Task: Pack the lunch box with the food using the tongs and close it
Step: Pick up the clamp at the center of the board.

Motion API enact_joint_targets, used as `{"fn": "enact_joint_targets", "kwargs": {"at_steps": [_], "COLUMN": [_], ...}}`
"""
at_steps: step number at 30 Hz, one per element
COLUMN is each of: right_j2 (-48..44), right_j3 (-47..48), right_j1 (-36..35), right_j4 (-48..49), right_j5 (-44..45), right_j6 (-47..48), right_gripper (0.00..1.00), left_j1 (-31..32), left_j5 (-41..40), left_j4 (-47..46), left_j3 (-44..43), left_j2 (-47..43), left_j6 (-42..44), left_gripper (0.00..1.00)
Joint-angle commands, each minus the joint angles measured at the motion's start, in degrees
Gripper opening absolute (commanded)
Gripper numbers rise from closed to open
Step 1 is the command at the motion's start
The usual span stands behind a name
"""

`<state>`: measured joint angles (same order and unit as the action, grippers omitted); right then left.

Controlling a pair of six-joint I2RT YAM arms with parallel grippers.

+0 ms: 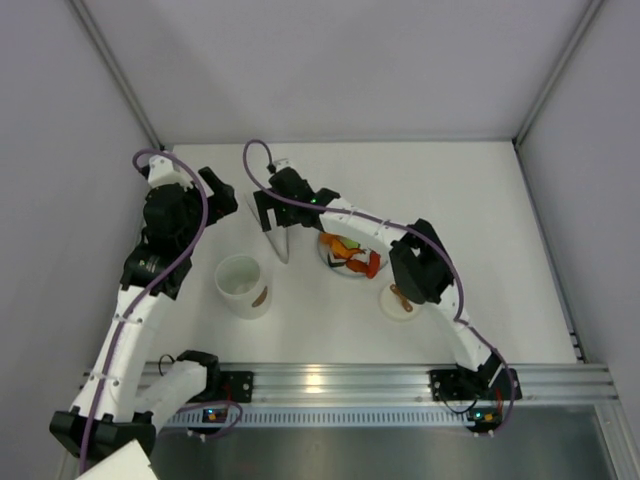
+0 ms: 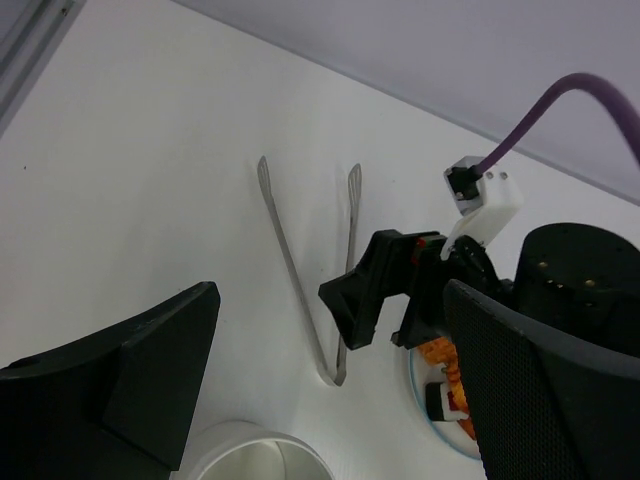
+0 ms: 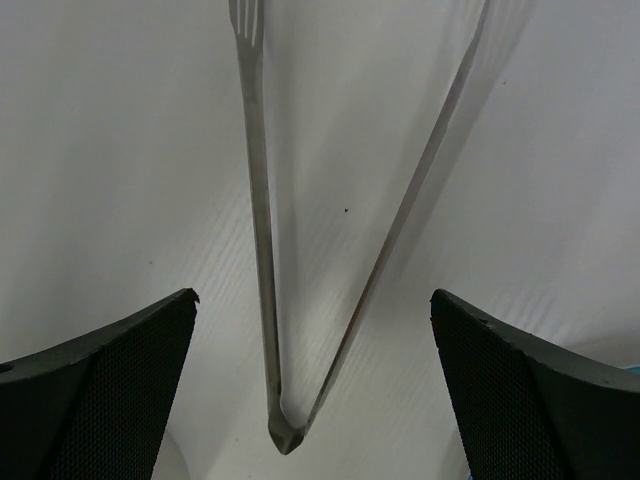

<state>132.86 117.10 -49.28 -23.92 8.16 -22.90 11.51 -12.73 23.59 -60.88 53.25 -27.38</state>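
The tongs (image 3: 262,260) lie flat on the table, a pale silvery V whose joined end points toward the lunch box. My right gripper (image 3: 315,390) hangs open just above that joined end, one finger on each side and neither touching it. From above, the right gripper (image 1: 270,212) is seen over the tongs (image 1: 280,245). The lunch box (image 1: 243,286) is a white tub standing open and upright, with nothing visible inside. The food (image 1: 352,256), orange, red and white pieces, sits on a plate. My left gripper (image 1: 222,195) is open and holds nothing, left of the tongs (image 2: 295,270).
The plate (image 2: 425,405) carrying the food lies right of the tongs. A small white round disc (image 1: 397,301) with a brown piece on it lies right of the plate. Grey walls enclose the table on three sides. An aluminium rail (image 1: 330,380) runs along the near edge.
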Motion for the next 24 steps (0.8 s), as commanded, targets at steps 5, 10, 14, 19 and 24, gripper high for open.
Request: {"fn": "enact_joint_targets", "kwargs": {"at_steps": [5, 10, 14, 19, 24], "right_j2": [2.75, 4.51, 6.01, 7.85, 10.58], "right_j3": [3.13, 3.93, 4.10, 5.86, 8.49], "right_j1": [-3.19, -4.25, -4.86, -5.21, -5.48], "right_j4": [-0.42, -1.56, -1.92, -2.62, -3.32], "right_j5": [3.69, 6.16, 9.05, 10.47, 10.91], "right_j6": [0.57, 0.22, -0.48, -1.19, -0.92], "right_gripper": [0.99, 1.00, 0.99, 1.00, 1.00], "left_j1": [-1.22, -1.49, -1.66, -1.75, -1.93], "left_j5": [-0.28, 0.07, 0.34, 0.34, 0.25], "left_j4": [-2.06, -2.06, -2.15, -2.06, -2.15], "left_j3": [0.41, 0.68, 0.77, 0.85, 0.94], "left_j2": [-1.75, -1.84, -1.93, -2.01, -2.19], "left_j6": [-1.10, -1.19, -1.45, -1.54, -1.63], "left_gripper": [0.99, 0.99, 0.99, 0.99, 0.99]}}
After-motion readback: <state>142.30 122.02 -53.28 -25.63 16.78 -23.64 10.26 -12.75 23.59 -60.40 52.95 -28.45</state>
